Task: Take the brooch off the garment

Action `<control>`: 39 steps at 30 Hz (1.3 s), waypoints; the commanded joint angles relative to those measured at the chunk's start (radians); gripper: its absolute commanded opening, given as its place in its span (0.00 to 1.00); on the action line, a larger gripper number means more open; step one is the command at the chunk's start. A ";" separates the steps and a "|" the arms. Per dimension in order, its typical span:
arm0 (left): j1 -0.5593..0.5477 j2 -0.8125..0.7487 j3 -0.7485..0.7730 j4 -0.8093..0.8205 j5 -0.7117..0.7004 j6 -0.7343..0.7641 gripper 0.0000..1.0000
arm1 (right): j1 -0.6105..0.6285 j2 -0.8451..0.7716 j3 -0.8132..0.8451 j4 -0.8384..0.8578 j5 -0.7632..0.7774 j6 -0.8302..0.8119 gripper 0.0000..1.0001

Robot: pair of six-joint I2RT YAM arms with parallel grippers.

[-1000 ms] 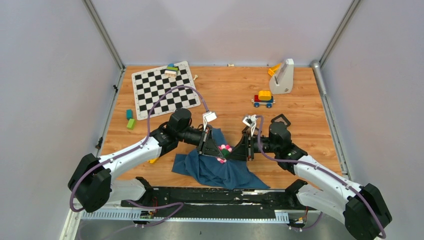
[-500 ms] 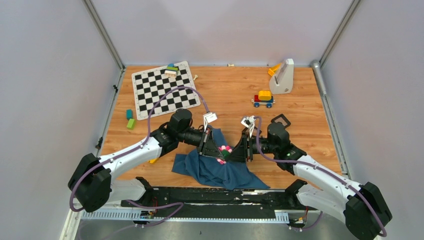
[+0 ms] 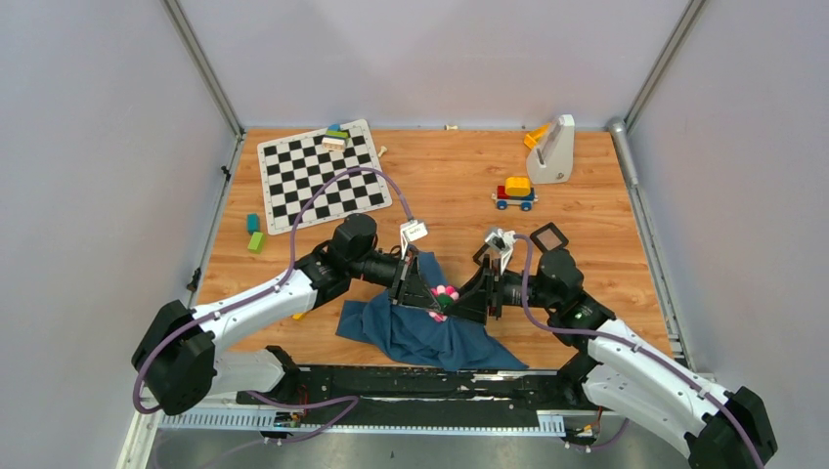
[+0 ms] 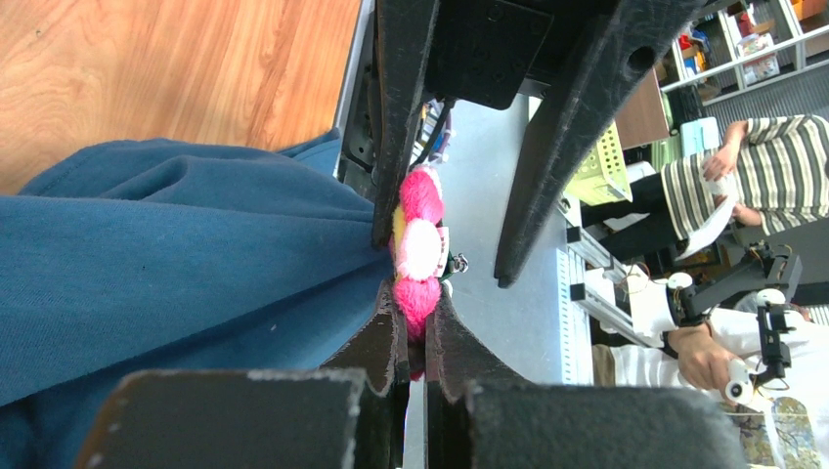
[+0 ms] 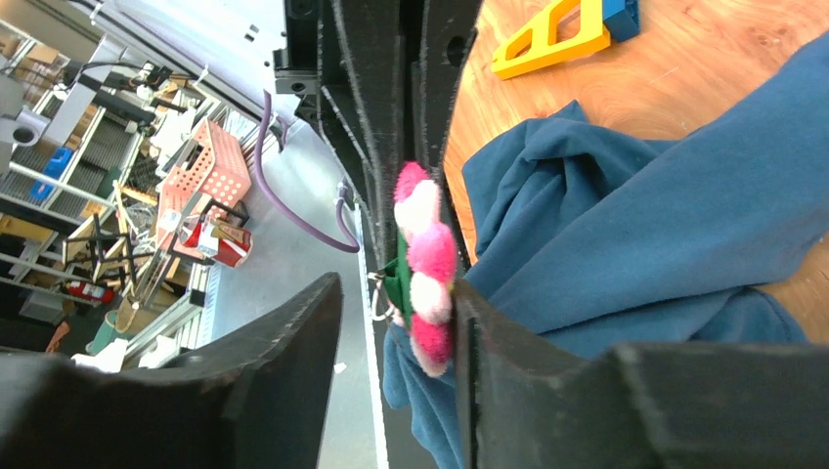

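Observation:
The pink-and-white flower brooch (image 3: 445, 293) is held up between my two grippers, above the teal-blue garment (image 3: 430, 337) that hangs from it down to the table. My left gripper (image 3: 422, 293) is shut on the brooch's lower pink petal (image 4: 418, 298); the garment (image 4: 176, 254) lies to its left. My right gripper (image 3: 472, 298) is open around the brooch (image 5: 426, 266). One finger (image 5: 489, 371) touches the petal side against the garment (image 5: 626, 225). The other finger (image 5: 283, 362) stands well apart. A green backing and a metal pin clasp (image 5: 383, 293) show behind the petals.
A chessboard (image 3: 318, 176) with blocks lies at the back left, and green blocks (image 3: 254, 234) beside it. A toy car (image 3: 515, 192) and a white stand (image 3: 554, 149) are at the back right. A black square frame (image 3: 549, 237) lies behind my right wrist. A yellow piece (image 5: 547, 39) lies by the garment.
My right arm has drawn back to the right, uncovering the black square frame, with its jaws still around the brooch. My left gripper has stayed shut on the brooch.

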 commanded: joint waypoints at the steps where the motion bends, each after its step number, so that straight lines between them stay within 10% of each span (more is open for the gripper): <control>1: -0.002 -0.030 0.023 0.019 0.012 0.020 0.00 | 0.002 -0.022 -0.001 0.008 0.045 0.001 0.40; 15: -0.002 -0.037 0.031 -0.008 0.013 0.036 0.00 | -0.025 -0.083 -0.028 0.009 0.044 0.004 0.49; 39: -0.001 -0.015 0.032 0.041 -0.024 0.013 0.09 | -0.033 -0.003 -0.015 0.089 0.068 0.100 0.00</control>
